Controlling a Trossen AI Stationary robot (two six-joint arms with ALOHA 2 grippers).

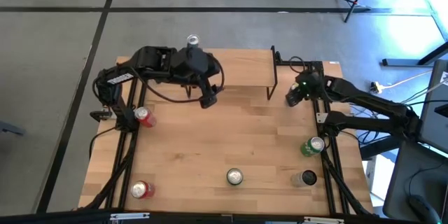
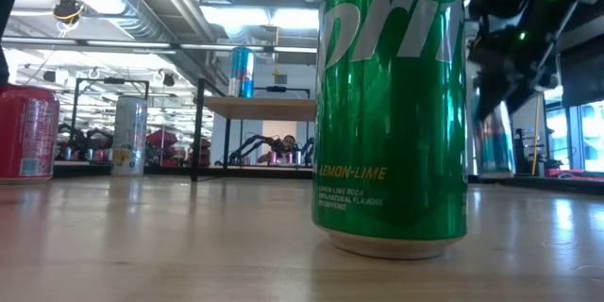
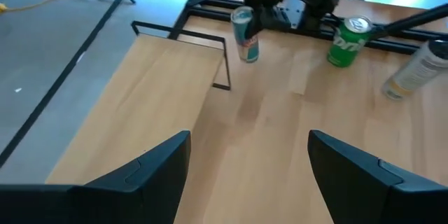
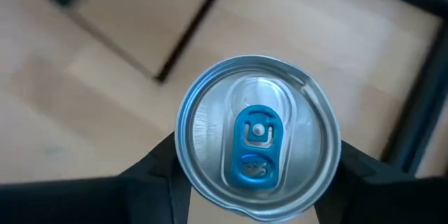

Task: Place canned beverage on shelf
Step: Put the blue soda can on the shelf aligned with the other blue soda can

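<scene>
Can (image 4: 257,134), slim with a silver lid and blue tab, stands upright at the shelf's (image 1: 241,70) right end, pinched between the right claw's (image 4: 257,182) fingers. Left claw (image 3: 248,164) hangs spread and empty over the shelf's left end, where another can (image 1: 192,40) stands.

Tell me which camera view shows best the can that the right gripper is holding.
The right wrist view: the can's silver top with blue tab fills the picture between the right gripper's fingers. The left wrist view shows its side, farther off. The low view shows it partly, behind the green can. In the high view the gripper hides it.
</scene>
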